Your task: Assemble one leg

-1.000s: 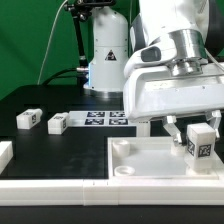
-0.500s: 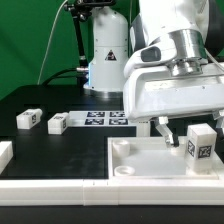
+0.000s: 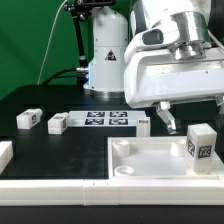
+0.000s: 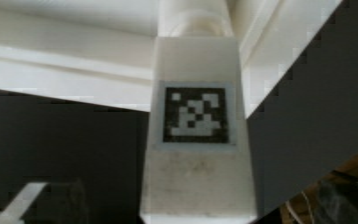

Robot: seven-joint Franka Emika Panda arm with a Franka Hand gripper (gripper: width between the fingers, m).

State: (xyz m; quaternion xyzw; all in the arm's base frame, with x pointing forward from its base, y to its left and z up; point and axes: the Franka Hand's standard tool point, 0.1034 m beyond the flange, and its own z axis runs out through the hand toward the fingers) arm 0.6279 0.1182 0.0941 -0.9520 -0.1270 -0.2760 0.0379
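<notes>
Now the pincer (image 3: 195, 116) hangs higher than it did a second ago. Then its silvery fingers (image 3: 168, 119) reached down on either side of the leg (image 3: 200, 143); they have since lifted above the leg's top and stand spread, holding nothing. The leg itself has barely shifted. It stands upright and free in the corner of the tabletop (image 3: 150, 165) at the exterior view's right, and nothing else touches it. It is a small white rectangular block of smooth, matt plastic, with a square black-and-white marker tag on the face turned to the camera. The wrist view looks along the leg (image 4: 197, 130), where it reads as a long white bar with slightly soft edges and the same blocky tag printed midway along it; the picture is slightly soft, but the blocky pattern of the tag can be made out. The tabletop is a large, flat white tray-like piece with a raised rim and a shallow recess. It lies on the black, dull-surfaced table (image 3: 40, 142). Two more small white tagged blocks (image 3: 28, 119) (image 3: 57, 123) lie on the table toward the exterior view's left, close together but apart. The thin marker board (image 3: 105, 119) lies just beside them, flat, with its rows of tags. None of these has moved.
</notes>
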